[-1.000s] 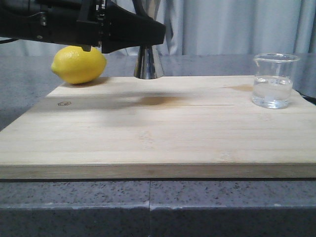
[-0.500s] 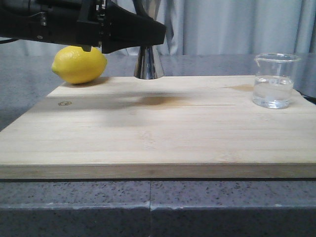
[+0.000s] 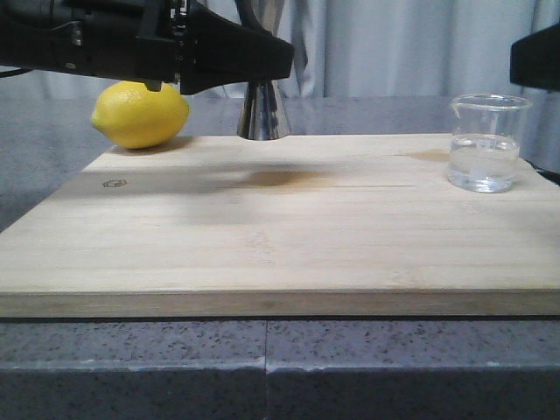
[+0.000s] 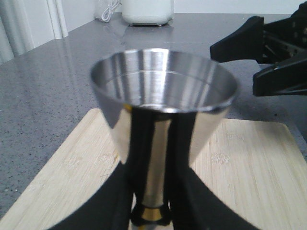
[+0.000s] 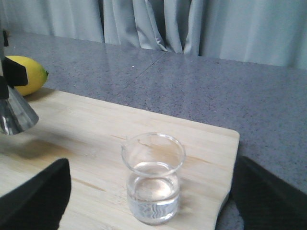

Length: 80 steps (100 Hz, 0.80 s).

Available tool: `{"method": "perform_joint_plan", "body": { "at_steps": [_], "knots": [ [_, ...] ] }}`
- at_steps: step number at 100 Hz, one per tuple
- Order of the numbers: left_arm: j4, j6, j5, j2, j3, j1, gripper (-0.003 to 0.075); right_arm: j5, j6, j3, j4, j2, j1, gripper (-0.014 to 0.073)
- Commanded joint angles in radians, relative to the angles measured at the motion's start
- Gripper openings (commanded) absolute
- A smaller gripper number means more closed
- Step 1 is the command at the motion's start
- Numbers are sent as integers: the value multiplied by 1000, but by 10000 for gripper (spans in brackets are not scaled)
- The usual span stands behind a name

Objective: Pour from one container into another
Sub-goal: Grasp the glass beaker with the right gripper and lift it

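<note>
The steel jigger (image 3: 262, 114) is held upright above the wooden board (image 3: 280, 236), its gold-banded waist (image 4: 151, 212) pinched between the black fingers of my left gripper (image 4: 151, 211). From the front, the left gripper (image 3: 254, 61) hides the jigger's waist. The jigger's cup (image 4: 163, 105) looks empty. The glass beaker (image 3: 486, 144), about half full of clear liquid, stands at the board's right rear corner. My right gripper (image 5: 152, 191) is wide open above the beaker (image 5: 153, 179), its fingers (image 5: 33, 201) well clear of the glass. Only part of the right gripper (image 3: 535, 57) shows from the front.
A yellow lemon (image 3: 140, 114) lies at the board's back left corner, just left of the jigger. Grey speckled counter (image 3: 262, 367) surrounds the board. Curtains hang behind. A white appliance (image 4: 146, 12) stands on the counter far off.
The right gripper has come into the front view at the upper right, above the beaker. The left arm, jigger, lemon and beaker stay put.
</note>
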Motion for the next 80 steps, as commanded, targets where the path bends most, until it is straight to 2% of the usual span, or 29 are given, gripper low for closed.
{"method": "perform_joint_plan", "body": {
  "at_steps": [1, 51, 80],
  "knots": [
    [-73, 1, 98, -38, -29, -9, 83, -183, 2, -4, -11, 47, 1, 627],
    [-73, 1, 98, -38, -29, -9, 83, -429, 16, 0, -11, 330, 1, 627],
    [-73, 1, 98, -38, -29, -9, 83, -499, 68, -23, -19, 446, 1, 627]
  ]
}}
